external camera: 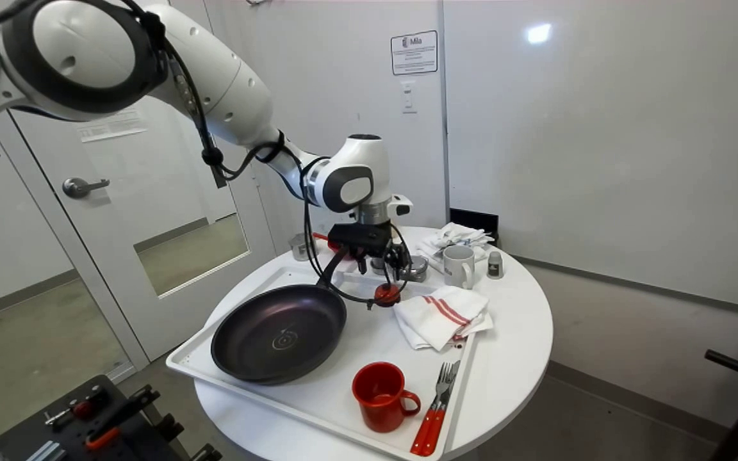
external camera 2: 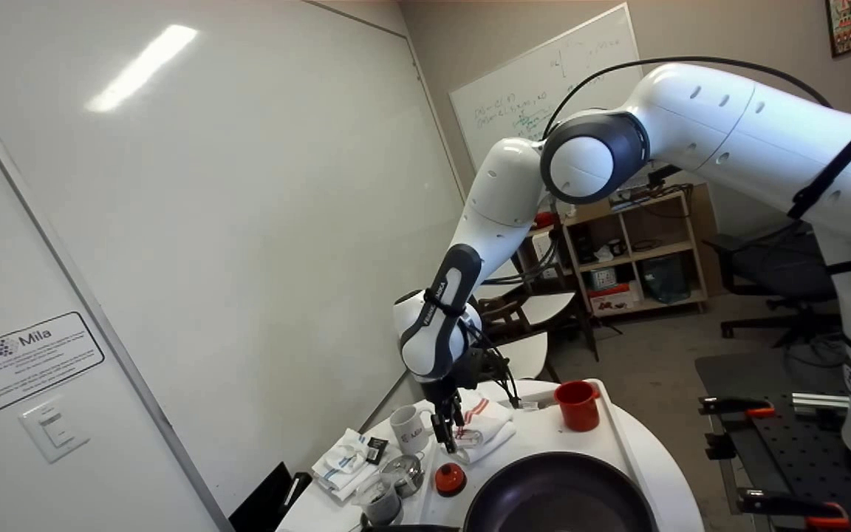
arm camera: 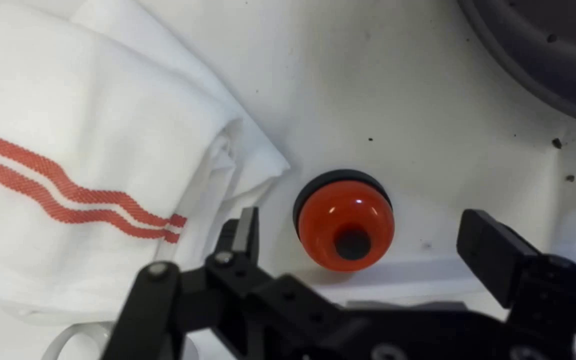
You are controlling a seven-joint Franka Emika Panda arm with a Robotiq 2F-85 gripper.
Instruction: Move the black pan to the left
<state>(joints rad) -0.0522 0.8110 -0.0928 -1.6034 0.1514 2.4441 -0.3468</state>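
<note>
Beyond a round white table, a broad whiteboard is catching a bright patch of light. Before it, a white robot arm is stretching out over the table, where a white tray is lying with one corner jutting past the table's edge.

On the tray, the black pan is resting with its dark inside facing up and, in an exterior view, its handle pointing towards the far side of the table. Above the tray, the gripper is hanging apart from the pan, its fingers pointing down and standing wide apart.

Near the tray's edge, a folded white cloth with red stripes is lying apart from the pan. Farther back, a crumpled white cloth is lying just beside an upright grey mug. Towards the front, a red cup is standing upright on the tray, its handle turning towards a red-handled fork and a second red-handled utensil, which are lying side by side.

Between the folded white cloth and the pan, a small round red item with a black centre is sitting on the tray, showing between the fingers in the wrist view. Beside the mug, a small grey container is standing upright.
</note>
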